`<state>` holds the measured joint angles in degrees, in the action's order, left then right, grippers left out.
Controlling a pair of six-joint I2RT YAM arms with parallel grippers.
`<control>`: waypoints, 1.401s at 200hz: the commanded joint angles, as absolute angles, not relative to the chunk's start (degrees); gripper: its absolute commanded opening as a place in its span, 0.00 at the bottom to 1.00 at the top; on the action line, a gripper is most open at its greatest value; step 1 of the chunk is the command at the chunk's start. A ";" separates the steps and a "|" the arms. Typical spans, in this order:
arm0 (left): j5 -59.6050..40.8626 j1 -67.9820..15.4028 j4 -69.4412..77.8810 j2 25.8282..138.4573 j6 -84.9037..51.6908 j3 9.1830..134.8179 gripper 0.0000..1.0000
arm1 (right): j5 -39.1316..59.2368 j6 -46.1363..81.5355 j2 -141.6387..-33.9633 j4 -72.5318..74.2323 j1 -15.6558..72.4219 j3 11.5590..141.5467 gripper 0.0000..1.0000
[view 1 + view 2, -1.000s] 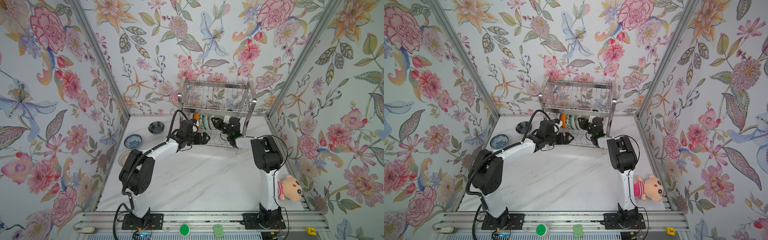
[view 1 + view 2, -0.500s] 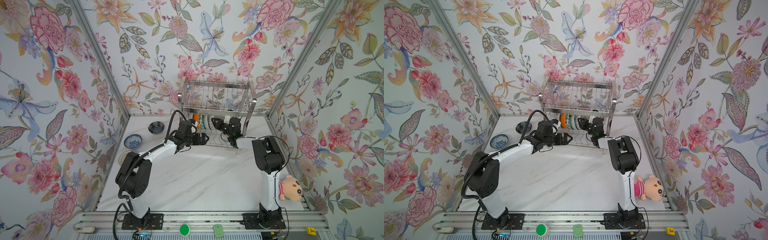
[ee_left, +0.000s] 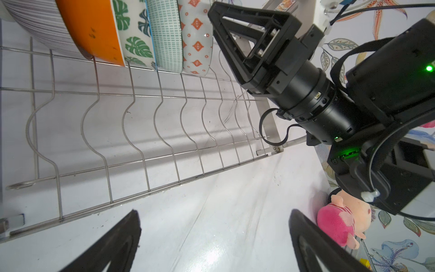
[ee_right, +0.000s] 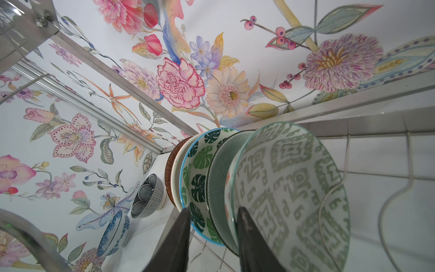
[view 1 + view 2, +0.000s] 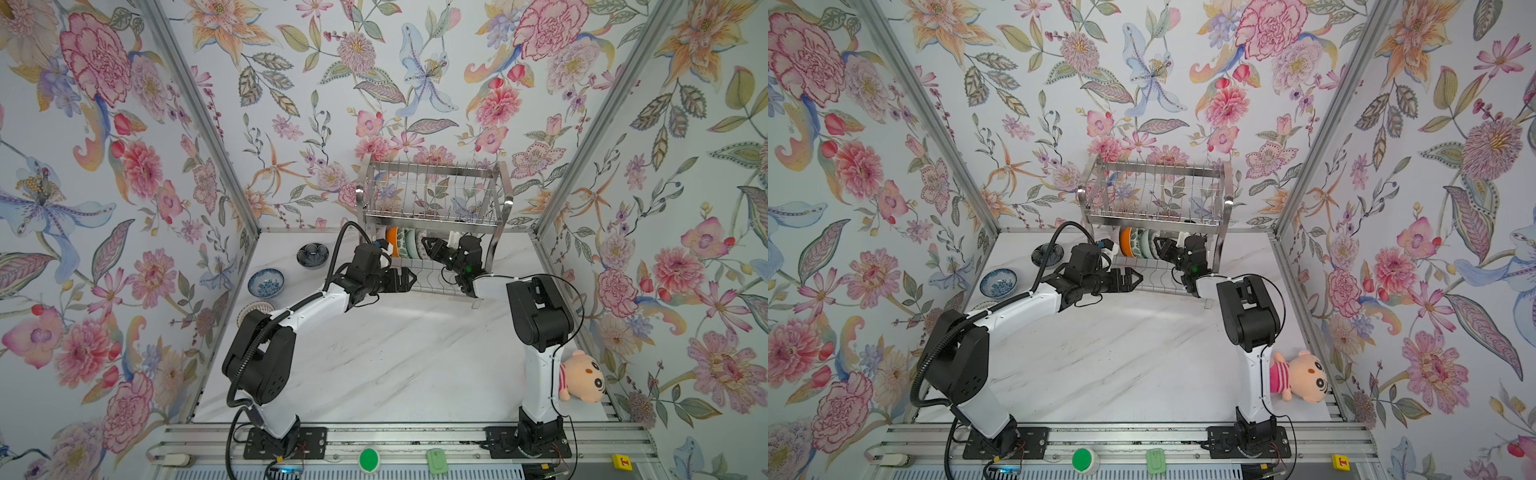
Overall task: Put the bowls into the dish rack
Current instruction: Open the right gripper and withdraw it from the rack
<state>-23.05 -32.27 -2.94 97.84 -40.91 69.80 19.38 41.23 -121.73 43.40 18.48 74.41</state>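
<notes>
The dish rack (image 5: 432, 195) (image 5: 1154, 195) stands at the back wall. Several bowls stand on edge at the left end of its lower shelf (image 3: 141, 117): orange (image 3: 94, 30), leaf print (image 4: 197, 174), teal (image 3: 164, 35) and grey-green patterned (image 4: 289, 193). My right gripper (image 4: 213, 210) (image 5: 428, 245) is open. One finger is inside the patterned bowl and the other is clear of it. In front of the shelf my left gripper (image 3: 214, 226) (image 5: 411, 278) is wide open over bare table. A dark navy bowl (image 5: 312, 254) and a blue-white floral bowl (image 5: 266, 282) sit on the table at the left.
A tan lattice bowl (image 5: 253, 309) shows partly behind the left arm near the left wall. A pink-striped plush toy (image 5: 582, 382) lies by the right arm's base. The rack's upper tier hangs low over the right gripper. White marble table (image 5: 395, 353) spreads in front.
The right gripper's jaws have spread apart at the patterned bowl's rim. The left arm's elbow has sunk a little toward the front, and its gripper has hardly moved.
</notes>
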 commanded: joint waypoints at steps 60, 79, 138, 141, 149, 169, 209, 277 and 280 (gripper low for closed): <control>-20.26 -32.78 -3.25 91.89 -41.35 65.49 0.99 | 20.94 39.32 -114.17 42.51 19.80 70.45 0.44; -20.00 -32.78 -3.25 90.57 -41.49 64.41 0.99 | 20.83 39.11 -112.63 42.35 19.74 69.18 0.46; -18.04 -32.83 -4.96 84.55 -41.31 61.07 0.99 | 20.82 38.60 -106.78 42.47 19.70 63.09 0.51; -17.95 -32.81 -5.04 84.29 -41.23 60.88 0.99 | 20.83 38.59 -106.57 42.52 19.82 62.62 0.51; -17.64 -32.65 -5.43 83.75 -41.14 60.35 0.99 | 20.91 38.45 -105.56 42.62 19.87 61.44 0.52; -16.75 -32.45 -6.11 82.09 -41.06 58.87 0.99 | 20.92 38.07 -103.07 42.71 20.30 58.10 0.55; -14.41 -31.97 -8.86 78.33 -40.54 56.46 0.99 | 21.27 36.62 -98.19 42.78 21.65 51.98 0.58; -11.65 -25.05 -16.97 71.77 -36.68 54.68 0.99 | 19.73 27.79 -87.12 33.18 28.07 45.42 0.69; -11.41 -24.69 -17.44 71.54 -36.43 54.63 0.99 | 19.54 27.29 -86.63 32.55 28.54 45.44 0.70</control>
